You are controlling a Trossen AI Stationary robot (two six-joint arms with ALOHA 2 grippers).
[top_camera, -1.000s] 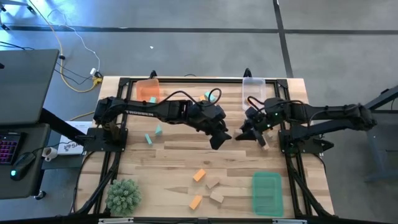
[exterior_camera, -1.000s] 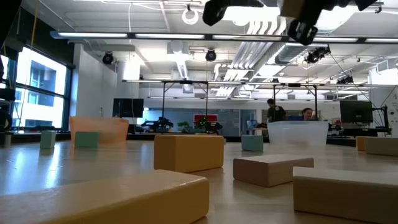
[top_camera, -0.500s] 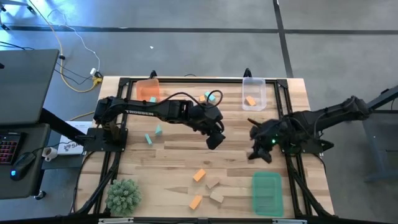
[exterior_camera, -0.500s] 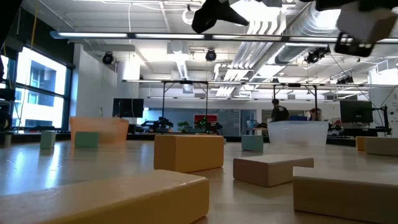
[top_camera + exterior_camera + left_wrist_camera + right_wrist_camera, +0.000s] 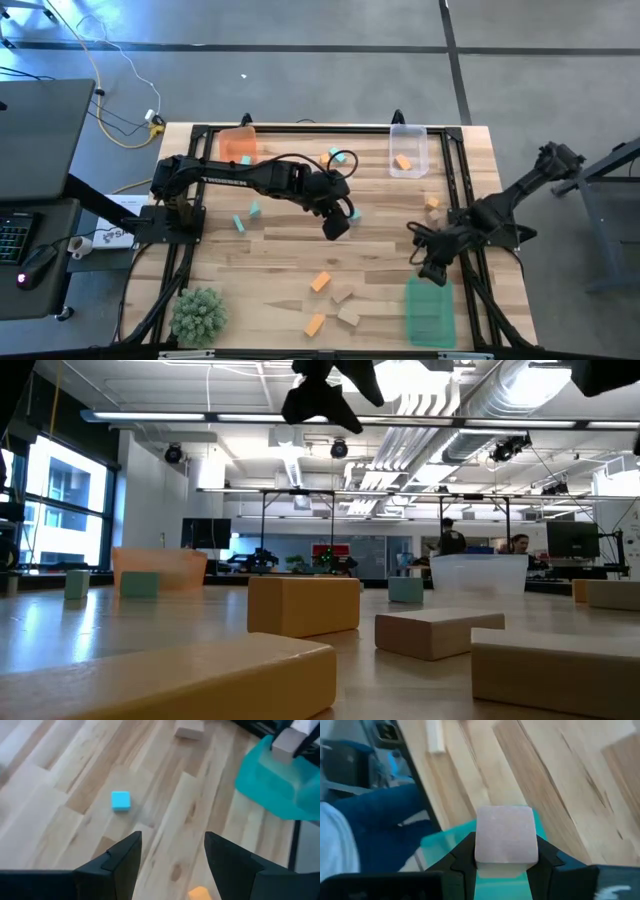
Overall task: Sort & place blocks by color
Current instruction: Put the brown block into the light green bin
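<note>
**Right gripper [image 5: 506, 857] carrying a tan block [image 5: 506, 836] over the green tray [image 5: 429, 310]; left gripper [image 5: 172, 855] empty, its fingers spread, above mid-table.**
The tan block sits pinched across two flat opposite faces. It is probably light, rigid wood with smooth, somewhat slippery sides, so flat parallel faces suit the grip better than a wedge's slope. The green tray appears empty. The clear tray [image 5: 408, 151] holds one orange block [image 5: 402, 162]; the orange tray [image 5: 238, 146] holds a teal block. A teal block [image 5: 120, 800] lies ahead of the left gripper. Other teal, orange and tan blocks lie scattered on the table [image 5: 280, 250], near a spiky green plant [image 5: 197, 313].
</note>
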